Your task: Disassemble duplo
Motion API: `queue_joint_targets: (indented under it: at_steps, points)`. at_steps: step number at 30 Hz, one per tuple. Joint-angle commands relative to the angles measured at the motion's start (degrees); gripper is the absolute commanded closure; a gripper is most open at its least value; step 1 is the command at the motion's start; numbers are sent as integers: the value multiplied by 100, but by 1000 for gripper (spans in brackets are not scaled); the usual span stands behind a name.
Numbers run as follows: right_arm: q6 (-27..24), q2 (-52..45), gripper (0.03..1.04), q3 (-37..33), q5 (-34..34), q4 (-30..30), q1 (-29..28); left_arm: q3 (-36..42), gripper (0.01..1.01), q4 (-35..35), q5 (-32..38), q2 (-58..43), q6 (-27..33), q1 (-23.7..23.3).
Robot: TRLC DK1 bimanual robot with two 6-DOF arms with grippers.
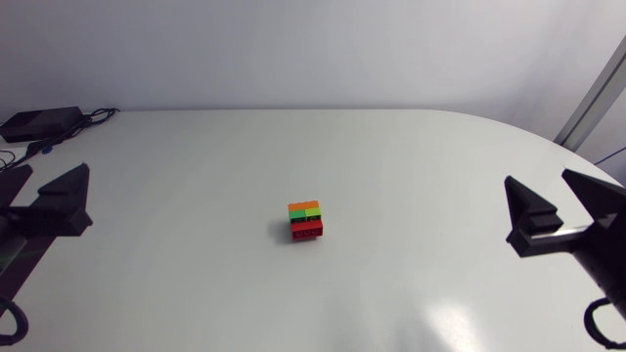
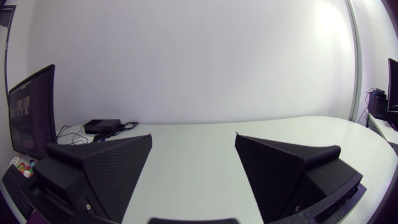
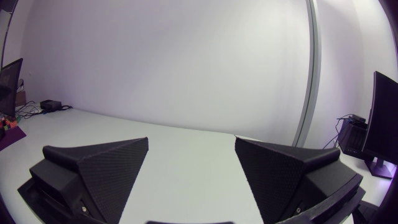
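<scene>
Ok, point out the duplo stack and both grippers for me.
duplo stack (image 1: 306, 223), head view, middle of the stack.
left gripper (image 2: 193, 138), left wrist view, midway between its open fingertips.
right gripper (image 3: 191, 140), right wrist view, midway between its open fingertips.

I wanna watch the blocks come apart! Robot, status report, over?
Left hand open, empty. Right hand open, empty. Duplo stack whole, mid-table, untouched. Nothing between it and hands.
</scene>
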State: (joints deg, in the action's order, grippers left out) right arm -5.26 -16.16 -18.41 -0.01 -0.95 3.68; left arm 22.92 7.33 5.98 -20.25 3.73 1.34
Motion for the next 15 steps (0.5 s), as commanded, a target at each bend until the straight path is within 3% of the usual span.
queue_joint_targets:
  at_steps: [1, 7, 10, 15]
  points:
    - [218, -792, 64, -453, 1, -72, 133, 424, 105, 67, -9, -761, -223, 252]
    - [781, -2277, 64, -1270, -210, -186, 414, 1303, 110, 119, -62, -2730, -671, 657]
    - [983, -3059, 64, -1604, -438, -256, 423, 1690, 175, 154, -633, -3512, -663, 665]
    - [1132, -4053, 64, -2043, -808, -380, 432, 2525, 175, 647, -1609, -4830, -206, 683]
